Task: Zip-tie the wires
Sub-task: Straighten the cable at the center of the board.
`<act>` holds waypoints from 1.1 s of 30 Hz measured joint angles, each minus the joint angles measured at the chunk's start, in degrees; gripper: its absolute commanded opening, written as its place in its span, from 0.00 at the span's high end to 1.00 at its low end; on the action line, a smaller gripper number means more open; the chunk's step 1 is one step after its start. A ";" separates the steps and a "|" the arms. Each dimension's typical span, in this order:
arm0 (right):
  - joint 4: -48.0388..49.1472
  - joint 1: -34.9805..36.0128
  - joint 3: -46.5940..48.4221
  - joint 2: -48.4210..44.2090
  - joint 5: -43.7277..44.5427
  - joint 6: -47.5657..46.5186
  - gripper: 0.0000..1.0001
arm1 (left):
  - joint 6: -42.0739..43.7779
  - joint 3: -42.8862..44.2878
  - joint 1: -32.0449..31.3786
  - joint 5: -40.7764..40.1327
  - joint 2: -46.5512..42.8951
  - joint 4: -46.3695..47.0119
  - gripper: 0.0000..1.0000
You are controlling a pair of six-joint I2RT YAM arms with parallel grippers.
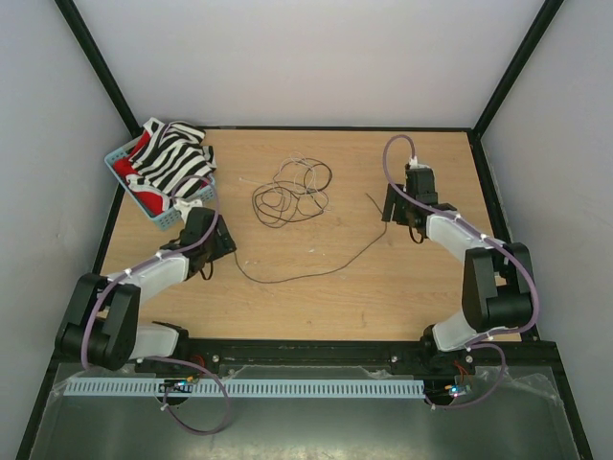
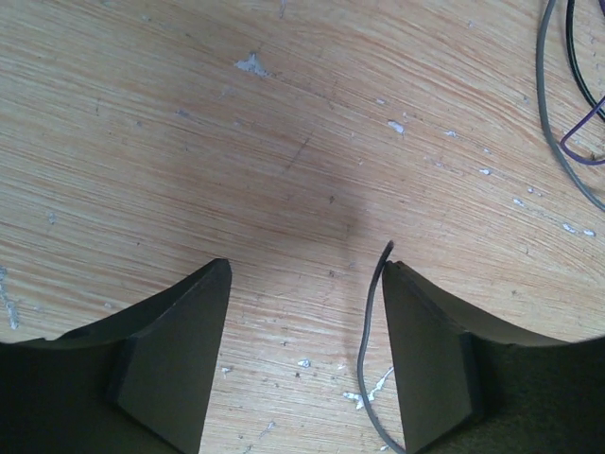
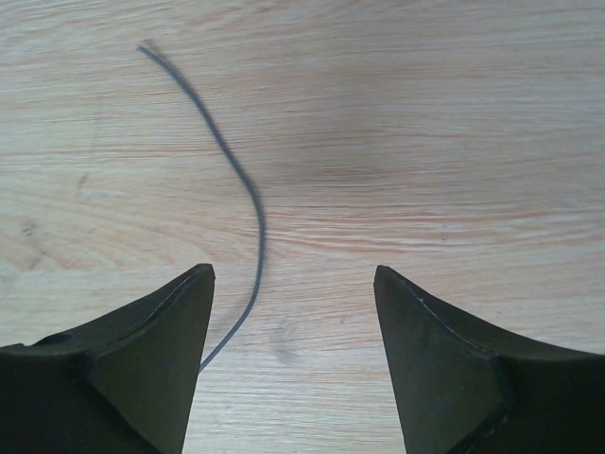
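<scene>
With the left gripper (image 2: pixel 307 270) spread, the end of a long dark strand (image 2: pixel 371 312) just beside one finger, and the right gripper (image 3: pixel 293 274) spread astride its other end, each should probably centre before pinching; the tangle of wires (image 1: pixel 292 192) lies beyond, between both claws.

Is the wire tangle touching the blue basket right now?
Apart. The top view shows a bare strip of table between the wires and the basket.
</scene>
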 measured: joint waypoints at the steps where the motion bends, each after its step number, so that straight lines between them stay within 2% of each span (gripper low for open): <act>1: 0.00 0.00 0.22 0.00 -1.49 -0.07 0.19 | 0.17 0.50 0.02 0.07 0.37 -0.20 0.25; 9: 0.94 0.00 1.62 -1.22 -13.62 -0.37 0.17 | 1.07 5.79 0.61 2.45 2.10 -1.97 0.10; 15: 3.23 0.37 2.05 -1.51 -18.64 1.79 0.19 | 1.46 8.76 2.05 4.11 1.81 -1.92 0.07; 20: 5.01 2.49 5.79 -0.13 -19.28 3.91 0.21 | 2.69 8.76 3.13 5.68 -2.75 -2.43 0.07; 25: 6.73 7.28 12.33 5.35 -18.86 5.95 0.22 | 5.86 8.74 3.41 8.59 -10.69 -2.43 0.06; 33: 6.47 13.64 25.94 19.56 -17.29 9.53 0.25 | 9.25 8.09 3.56 14.64 -21.77 -2.43 0.06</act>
